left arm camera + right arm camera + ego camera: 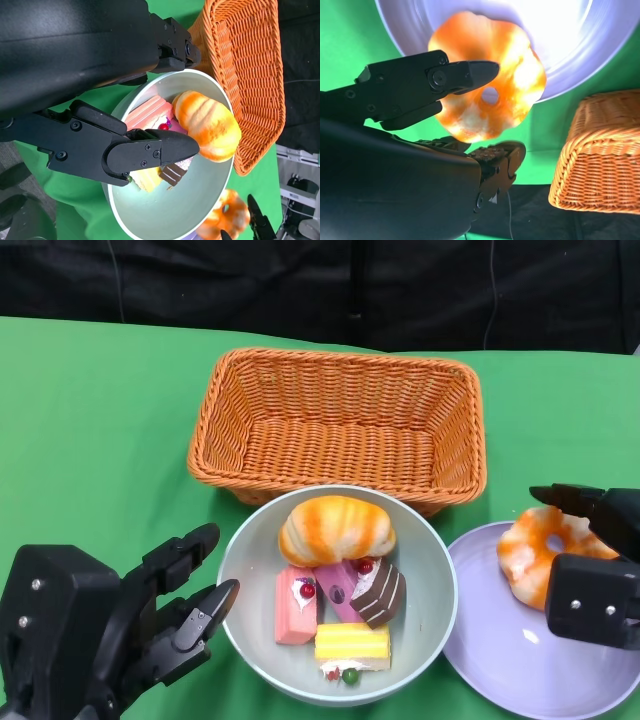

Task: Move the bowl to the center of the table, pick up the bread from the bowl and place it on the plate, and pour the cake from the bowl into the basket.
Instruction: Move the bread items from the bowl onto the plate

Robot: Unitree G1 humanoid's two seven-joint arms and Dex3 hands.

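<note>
The pale bowl stands before me in the middle, right in front of the orange wicker basket. In it lie a striped bread roll and several cake pieces: pink, chocolate, yellow. A ring-shaped bread lies at the far edge of the lavender plate. My right hand hovers over it with its fingers apart, one fingertip in front of the ring-shaped bread. My left hand is spread beside the bowl's left rim, holding nothing.
The basket has nothing in it and touches the bowl's far rim. Green cloth covers the table, with bare cloth to the left of the basket and bowl. A dark backdrop runs behind the table's far edge.
</note>
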